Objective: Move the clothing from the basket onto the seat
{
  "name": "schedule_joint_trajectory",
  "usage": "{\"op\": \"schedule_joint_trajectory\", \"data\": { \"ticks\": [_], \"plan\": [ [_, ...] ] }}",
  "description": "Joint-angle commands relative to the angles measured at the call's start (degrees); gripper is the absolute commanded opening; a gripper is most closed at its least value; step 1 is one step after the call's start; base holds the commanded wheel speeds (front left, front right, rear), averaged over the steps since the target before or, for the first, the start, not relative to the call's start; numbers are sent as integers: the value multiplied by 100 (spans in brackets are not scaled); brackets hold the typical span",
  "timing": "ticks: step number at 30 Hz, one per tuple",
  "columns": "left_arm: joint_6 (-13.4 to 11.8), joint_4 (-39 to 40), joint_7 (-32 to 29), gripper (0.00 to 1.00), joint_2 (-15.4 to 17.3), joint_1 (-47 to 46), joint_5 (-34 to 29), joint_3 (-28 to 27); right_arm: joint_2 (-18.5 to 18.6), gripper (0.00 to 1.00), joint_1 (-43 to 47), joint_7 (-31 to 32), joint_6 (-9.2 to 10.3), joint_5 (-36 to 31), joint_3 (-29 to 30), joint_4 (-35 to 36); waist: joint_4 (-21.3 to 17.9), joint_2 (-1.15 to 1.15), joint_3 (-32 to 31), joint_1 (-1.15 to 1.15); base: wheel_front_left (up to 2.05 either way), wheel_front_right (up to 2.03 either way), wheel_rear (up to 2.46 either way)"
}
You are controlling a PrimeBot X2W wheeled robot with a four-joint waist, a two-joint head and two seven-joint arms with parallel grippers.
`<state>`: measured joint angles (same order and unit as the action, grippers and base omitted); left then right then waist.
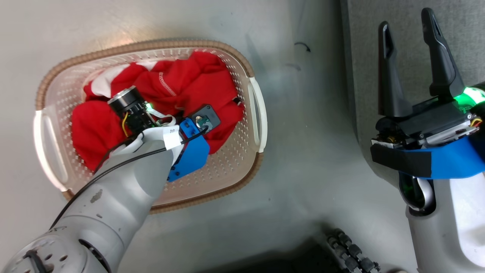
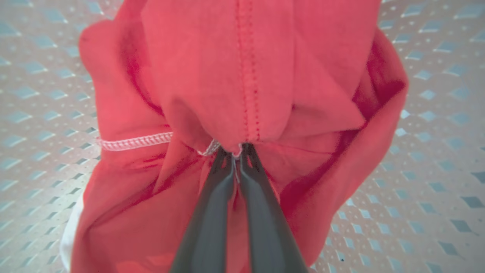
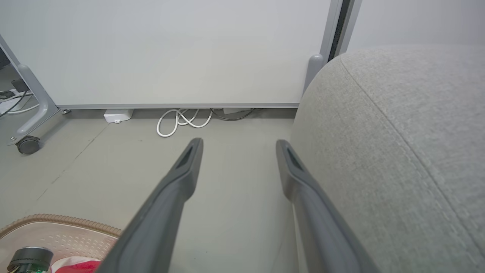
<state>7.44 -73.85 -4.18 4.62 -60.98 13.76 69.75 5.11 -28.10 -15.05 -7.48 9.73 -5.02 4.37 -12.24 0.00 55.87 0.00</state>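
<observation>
My left arm is angling down into the cream-white perforated plastic laundry basket (image 1: 238, 159) with the brown woven-look rim. My left gripper (image 2: 235, 149) is pressing its two dark fingers together on a fold of the bright red fabric clothing (image 2: 212, 76). It is pinching right at a stitched seam, beside a strip of white trim (image 2: 132, 142). The red bundle is lying crumpled inside the basket, which is sitting on the pale grey floor (image 1: 303, 159). My right gripper (image 1: 406, 21) is hovering with its fingers spread wide and nothing between them. It is over the edge of the large grey fabric-upholstered sofa seat (image 1: 362, 68), well apart from the basket. Ahead of it, a white cable (image 3: 182, 121) is lying looped on the floor at the foot of a white wall panel (image 3: 170, 53).
</observation>
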Motion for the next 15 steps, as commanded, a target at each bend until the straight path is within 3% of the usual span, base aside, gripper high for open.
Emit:
{"op": "schedule_joint_trajectory", "data": {
  "ticks": [1, 15],
  "plan": [
    [-8, 3, 100, 0, -31, -47, 49, 10, 30, 100, -89, -20, -3, -8, 18, 8, 52, 0, -116, 0, 0, 0, 0],
    [-42, 192, 1227, 0, -167, 386, 431, -127, 71, 100, 204, -20, -3, -74, 90, -214, 391, 0, -1259, 0, 0, 0, 0]
  ]
}}
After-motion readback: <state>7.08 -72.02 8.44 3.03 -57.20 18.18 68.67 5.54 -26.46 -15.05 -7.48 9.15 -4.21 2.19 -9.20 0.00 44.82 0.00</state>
